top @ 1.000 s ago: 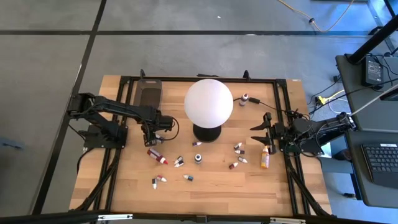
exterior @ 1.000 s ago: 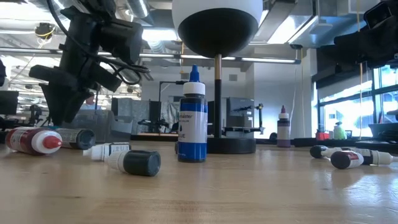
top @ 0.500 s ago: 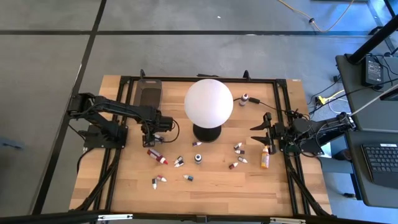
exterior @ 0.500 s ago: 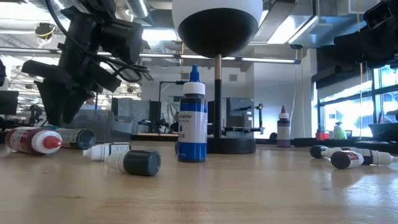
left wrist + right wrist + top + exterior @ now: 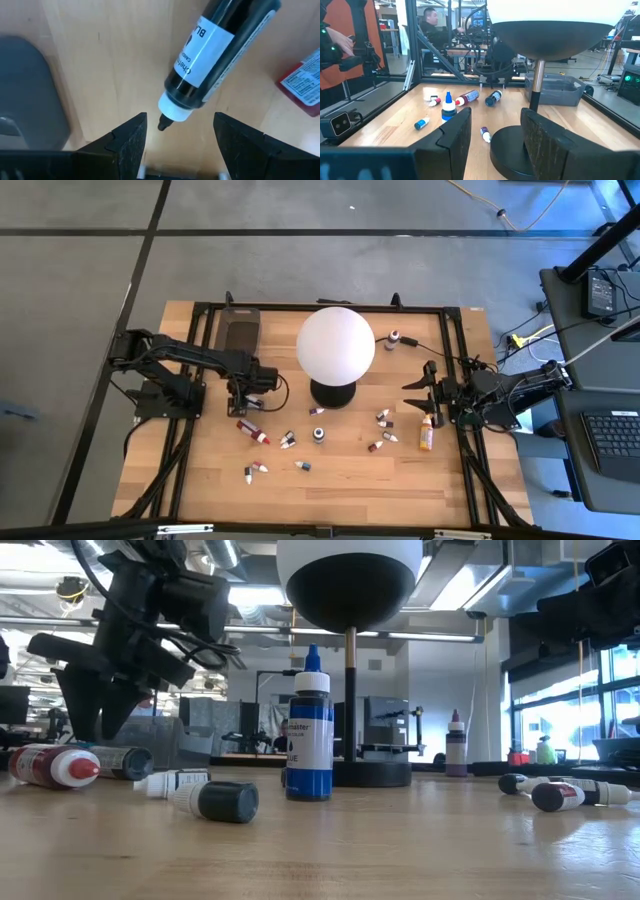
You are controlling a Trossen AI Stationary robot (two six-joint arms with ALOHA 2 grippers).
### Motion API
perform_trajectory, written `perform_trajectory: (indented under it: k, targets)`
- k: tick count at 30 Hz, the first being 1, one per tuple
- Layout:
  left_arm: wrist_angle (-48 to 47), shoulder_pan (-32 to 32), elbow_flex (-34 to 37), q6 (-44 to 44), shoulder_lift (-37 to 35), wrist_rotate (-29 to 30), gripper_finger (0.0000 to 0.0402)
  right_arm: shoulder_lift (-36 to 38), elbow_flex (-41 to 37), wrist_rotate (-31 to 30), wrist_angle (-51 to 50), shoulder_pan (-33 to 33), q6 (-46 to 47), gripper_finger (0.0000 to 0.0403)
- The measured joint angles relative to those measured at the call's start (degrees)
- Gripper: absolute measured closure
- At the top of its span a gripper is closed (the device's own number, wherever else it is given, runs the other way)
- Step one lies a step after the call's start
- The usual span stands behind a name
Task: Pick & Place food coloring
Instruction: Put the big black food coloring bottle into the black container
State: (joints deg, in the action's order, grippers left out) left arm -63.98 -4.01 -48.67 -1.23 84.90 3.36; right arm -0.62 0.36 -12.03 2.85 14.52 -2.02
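The left gripper (image 5: 243, 402) is hovering low over a dark bottle (image 5: 215, 55) lying on its side on the table (image 5: 340, 480), its jaws standing partly open with the bottle's white nozzle end just between the fingertips (image 5: 131, 135) in the wrist view; nothing is being held. By the look of it the step in hand is the approach for a pick, with the grasp not yet made. A red bottle (image 5: 253, 430) is lying just beside the dark one, on the side toward the front edge, and the grey tray (image 5: 238, 330) is sitting at the far edge nearby, seemingly the place to drop things. The other bottles are lying scattered across the middle of the table around the lamp (image 5: 335, 345), one blue bottle (image 5: 309, 730) standing upright, and the orange bottle (image 5: 427, 433) lying near the right gripper (image 5: 413, 394). That gripper is waiting at the right edge, empty and partly open. The next move is probably calling for the left arm to reach further along the bottle so the fingers straddle its body rather than the thin nozzle, then lower and close, taking care not to nudge the red bottle.
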Motion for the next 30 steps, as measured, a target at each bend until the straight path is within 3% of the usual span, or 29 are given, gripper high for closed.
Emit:
perform_trajectory:
  k: [13,20,30]
  targets:
    - [4.93,3.22,5.19,-1.84,0.00,3.65,0.0179,0.00,0.00,0.00,0.01,0.01,-0.03,0.0230]
    - [5.99,4.00,5.19,-1.55,1.05,4.26,0.0210,0.00,0.00,0.00,0.02,0.00,-0.02,0.0230]
    - [6.47,4.00,4.71,1.07,9.34,3.85,0.0252,0.00,0.00,0.00,0.00,0.00,-0.02,0.0230]
